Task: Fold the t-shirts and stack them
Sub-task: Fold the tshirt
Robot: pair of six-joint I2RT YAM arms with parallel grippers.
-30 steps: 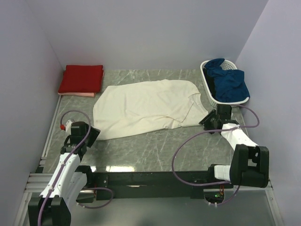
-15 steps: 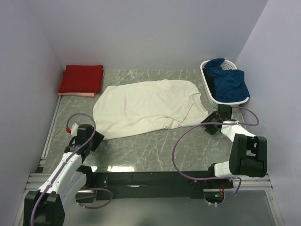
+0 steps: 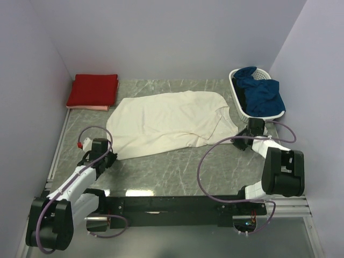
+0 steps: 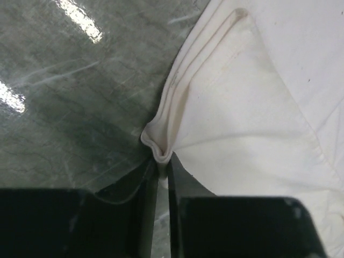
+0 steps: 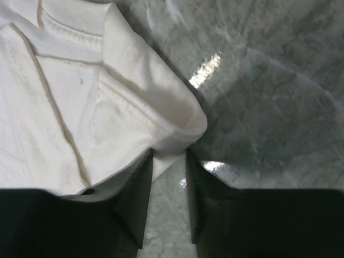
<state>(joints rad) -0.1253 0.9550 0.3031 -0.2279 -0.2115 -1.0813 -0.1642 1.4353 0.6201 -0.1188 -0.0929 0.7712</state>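
You have the folded red cloth t-shirt (image 3: 92, 89) stacked on a pale pink one (image 3: 88, 108) at upper left, but the large cream cloth t-shirt (image 3: 172, 121) lies spread mid-frame, fold not finished, your left gripper (image 4: 163, 166) clamped on its hem corner, right gripper (image 5: 169, 166) part-way apart astride its collar-side edge

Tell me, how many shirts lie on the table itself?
3: a cream shirt spread mid-table, a folded red one far left, a pink one under it. The basket holds blue cloth, maybe more.
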